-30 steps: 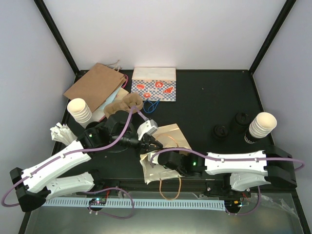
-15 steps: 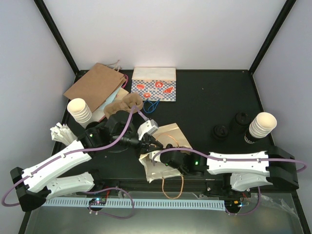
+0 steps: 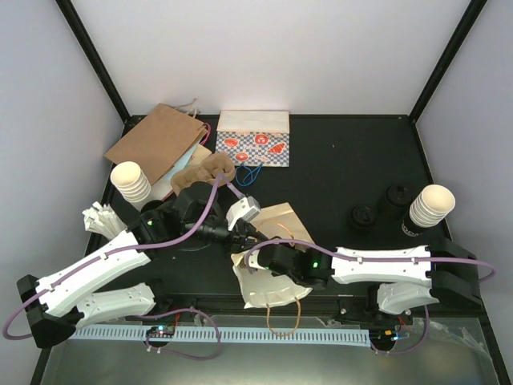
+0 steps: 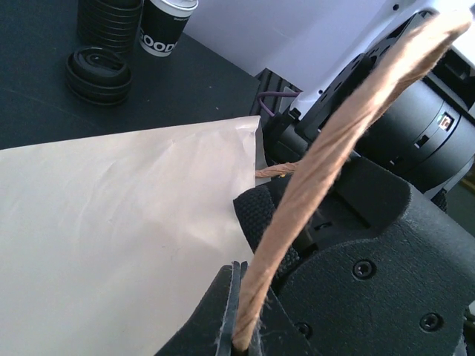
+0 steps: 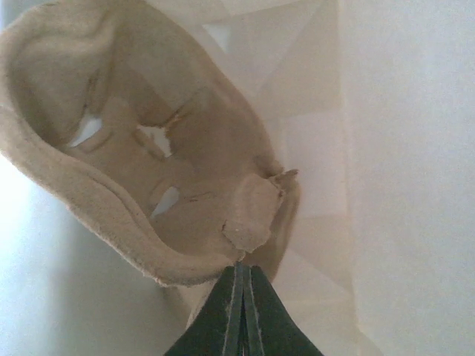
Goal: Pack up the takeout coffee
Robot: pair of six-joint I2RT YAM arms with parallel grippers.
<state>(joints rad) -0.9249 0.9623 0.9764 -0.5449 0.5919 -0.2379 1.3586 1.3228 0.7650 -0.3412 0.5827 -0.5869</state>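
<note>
Risk | left gripper (image 4: 237, 330) pinched shut on the handle (image 4: 334, 141) of the bag (image 3: 282, 223); right gripper (image 5: 241, 297) clamped on a cardboard tray (image 5: 111, 185) inside it | I find no lidded coffee in any view | I fear the tray snagging, tearing the handle or dragging the bag off the near edge.

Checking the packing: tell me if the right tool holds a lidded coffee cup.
No, the right tool pinches the edge of a pulp cup carrier inside the paper bag.
</note>
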